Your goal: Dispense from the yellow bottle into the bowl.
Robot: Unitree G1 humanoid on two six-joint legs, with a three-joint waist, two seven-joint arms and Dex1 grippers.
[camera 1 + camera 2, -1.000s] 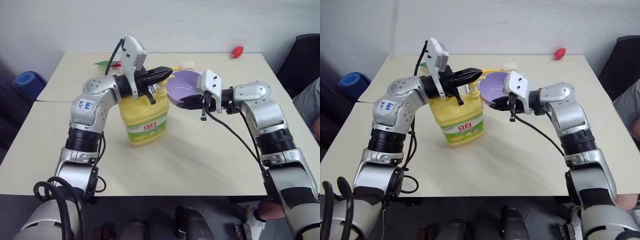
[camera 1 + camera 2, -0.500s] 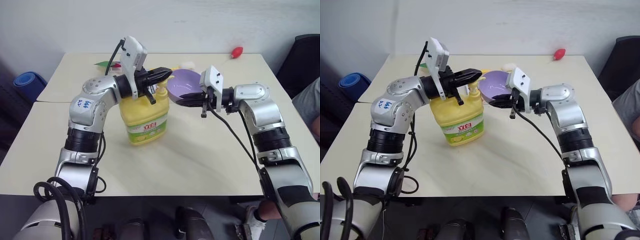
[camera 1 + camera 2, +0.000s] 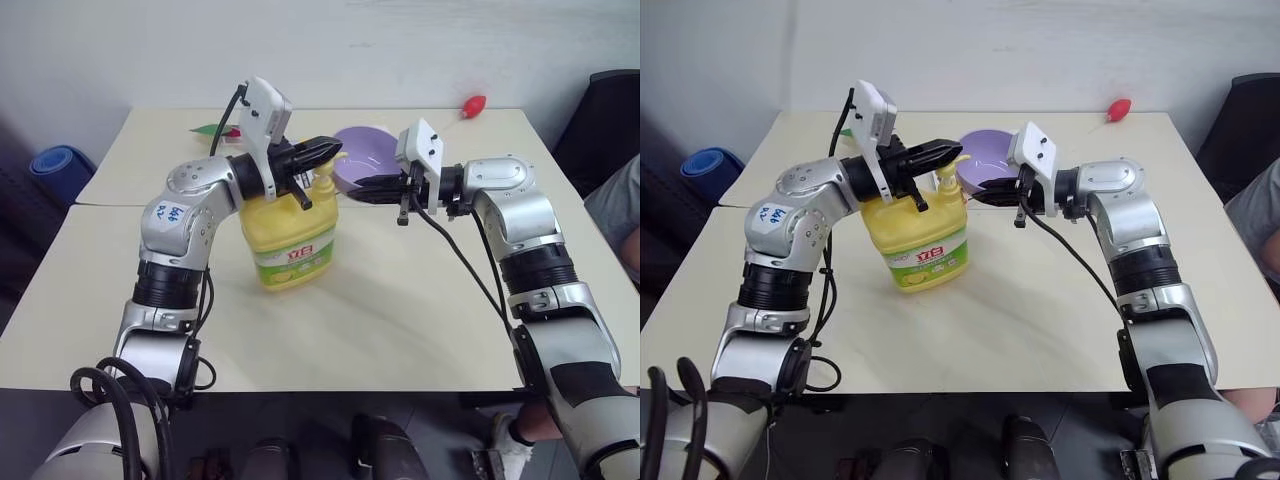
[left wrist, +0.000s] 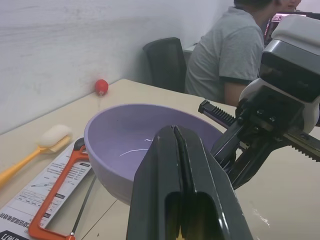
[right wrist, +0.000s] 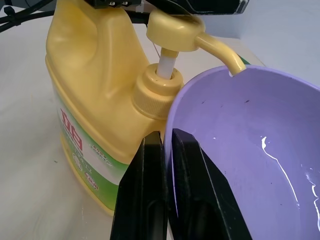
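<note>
Yellow bottle (image 3: 290, 235) stands mid-table as the left gripper (image 3: 322, 151), fingers pressed together, rests atop its pump while the right gripper (image 5: 159, 165) pinches the bowl (image 5: 250, 150) rim at the spout's six o'clock; pressing down likely comes next.

A pale beige tabletop (image 3: 400, 320) carries a small red bulb-shaped object (image 3: 474, 102) near its far right edge. An orange-framed hacksaw (image 4: 55, 192) lies on a white printed card (image 4: 47, 187), beside a yellow-handled brush with a pale sponge head (image 4: 47, 140). A blue rolled mat (image 3: 60, 165) sits off the table's left. A person in a grey shirt (image 4: 230, 55) sits by a dark chair (image 4: 165, 62).
</note>
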